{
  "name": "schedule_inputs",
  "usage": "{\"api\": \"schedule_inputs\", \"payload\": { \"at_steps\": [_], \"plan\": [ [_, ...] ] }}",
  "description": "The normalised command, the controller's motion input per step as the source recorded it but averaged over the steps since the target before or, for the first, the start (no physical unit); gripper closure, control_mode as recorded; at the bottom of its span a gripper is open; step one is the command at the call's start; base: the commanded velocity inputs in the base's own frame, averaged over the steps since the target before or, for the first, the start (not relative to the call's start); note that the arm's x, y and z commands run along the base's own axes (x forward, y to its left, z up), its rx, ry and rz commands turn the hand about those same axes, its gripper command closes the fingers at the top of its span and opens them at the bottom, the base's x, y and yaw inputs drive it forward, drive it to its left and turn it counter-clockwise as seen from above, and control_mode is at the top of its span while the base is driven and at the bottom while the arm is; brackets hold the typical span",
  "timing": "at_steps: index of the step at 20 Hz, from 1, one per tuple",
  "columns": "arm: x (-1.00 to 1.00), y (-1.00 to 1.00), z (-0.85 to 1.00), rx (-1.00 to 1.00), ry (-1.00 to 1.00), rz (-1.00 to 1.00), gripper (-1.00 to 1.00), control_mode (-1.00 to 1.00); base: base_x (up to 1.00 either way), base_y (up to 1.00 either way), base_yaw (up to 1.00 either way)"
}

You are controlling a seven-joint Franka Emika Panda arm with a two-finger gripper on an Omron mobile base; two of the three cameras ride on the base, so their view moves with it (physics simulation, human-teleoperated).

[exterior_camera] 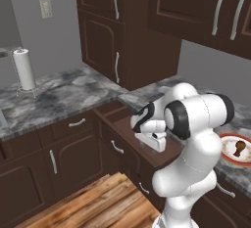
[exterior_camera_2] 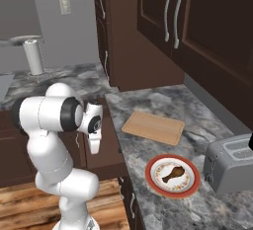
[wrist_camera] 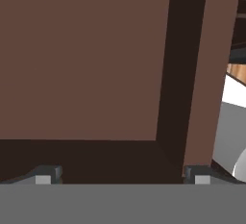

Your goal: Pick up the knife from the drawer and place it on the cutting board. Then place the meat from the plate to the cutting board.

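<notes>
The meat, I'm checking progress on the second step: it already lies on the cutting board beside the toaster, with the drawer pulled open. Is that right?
Not quite. The meat lies on the plate, not on the cutting board, which is bare; the right base view shows this. The rest holds: the toaster stands nearby and the drawer is pulled open.

No readable text, label, brand, number or sign appears on anything here.
</notes>
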Motion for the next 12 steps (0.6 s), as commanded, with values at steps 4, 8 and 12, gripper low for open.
{"api": "schedule_inputs", "payload": {
  "at_steps": [4,8,12],
  "plan": [
    [0.02,0.06,-0.18,0.0,0.0,0.0,-1.0,-1.0,0.0,0.0,0.0],
    [0.0,0.08,-0.15,0.0,0.0,0.0,-1.0,-1.0,0.0,0.0,0.0],
    [0.0,0.1,-0.1,0.0,0.0,0.0,-1.0,-1.0,0.0,0.0,0.0]
  ]
}}
